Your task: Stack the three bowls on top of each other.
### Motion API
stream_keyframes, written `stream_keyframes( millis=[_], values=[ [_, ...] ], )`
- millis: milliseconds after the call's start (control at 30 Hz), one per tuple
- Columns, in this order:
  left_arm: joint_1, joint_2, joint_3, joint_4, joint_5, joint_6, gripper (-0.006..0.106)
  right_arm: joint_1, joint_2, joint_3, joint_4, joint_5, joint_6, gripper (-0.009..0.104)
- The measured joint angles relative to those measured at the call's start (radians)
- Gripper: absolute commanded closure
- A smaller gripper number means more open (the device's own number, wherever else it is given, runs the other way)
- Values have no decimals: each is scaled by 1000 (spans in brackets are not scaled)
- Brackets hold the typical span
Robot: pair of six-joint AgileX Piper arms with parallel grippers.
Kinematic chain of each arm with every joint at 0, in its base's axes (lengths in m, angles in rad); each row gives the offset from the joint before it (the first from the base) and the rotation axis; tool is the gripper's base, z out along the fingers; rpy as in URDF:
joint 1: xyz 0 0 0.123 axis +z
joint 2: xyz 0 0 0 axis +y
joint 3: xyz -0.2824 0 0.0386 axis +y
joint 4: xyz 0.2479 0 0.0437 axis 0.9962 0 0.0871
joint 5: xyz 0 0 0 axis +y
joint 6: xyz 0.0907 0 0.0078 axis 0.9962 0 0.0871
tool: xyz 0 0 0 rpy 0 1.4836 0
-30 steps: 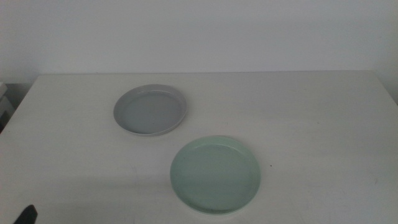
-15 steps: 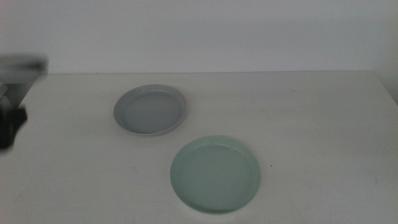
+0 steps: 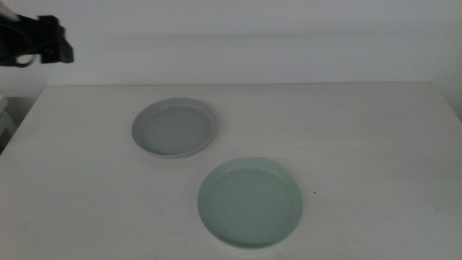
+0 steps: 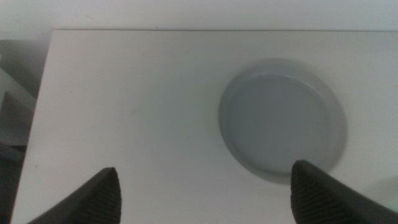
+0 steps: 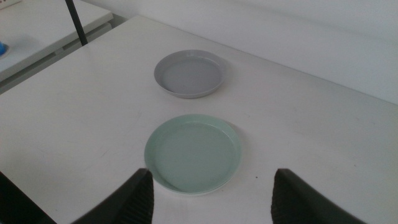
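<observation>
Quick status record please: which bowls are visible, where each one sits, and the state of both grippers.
grey shallow round bowl: far left-centre of white table, empty, unstacked
pale mint green shallow round bowl: nearer, apart from grey one
white bowl: not in view
left gripper: open, raised above the table's left side
right gripper: open, waiting, holding nothing
</observation>
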Motion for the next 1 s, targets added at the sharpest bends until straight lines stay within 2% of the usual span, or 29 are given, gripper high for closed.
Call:
stream_keyframes(
  millis=[300, 433, 800, 1000],
  values=[
    [0, 222, -3, -3, -242, -1, -4, 0, 0, 0, 0, 0, 0, 46],
    [0, 277, -4, -62, -296, -7, -4, 0, 0, 0, 0, 0, 0, 46],
    [0, 544, -190, -248, -165, 133, -4, 0, -1, 0, 0, 1, 0, 46],
    [0, 696, -308, -301, -72, 170, -3, 0, -1, 0, 0, 1, 0, 46]
  ],
)
